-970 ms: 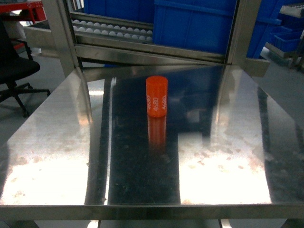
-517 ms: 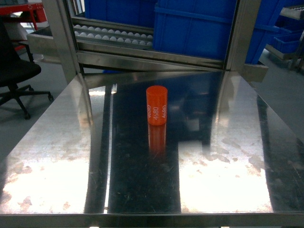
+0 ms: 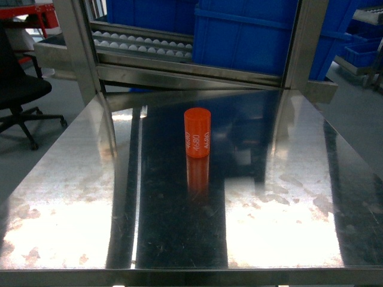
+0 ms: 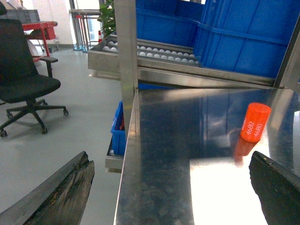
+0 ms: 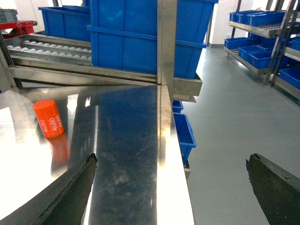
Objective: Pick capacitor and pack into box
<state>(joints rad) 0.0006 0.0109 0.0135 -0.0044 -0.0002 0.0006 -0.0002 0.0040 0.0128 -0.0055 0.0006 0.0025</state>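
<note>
Mid-table, capacitor (image 3: 197, 132) upright, well clear of table (image 3: 72, 197) edges

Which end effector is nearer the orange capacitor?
Too close to call: the left end effector hangs by the table's left edge, the right end effector by its right edge, capacitor between them.

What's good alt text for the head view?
An orange cylindrical capacitor marked 4680 stands upright near the middle of a shiny steel table. Blue bins sit on a roller rack behind it; no gripper shows.
</note>
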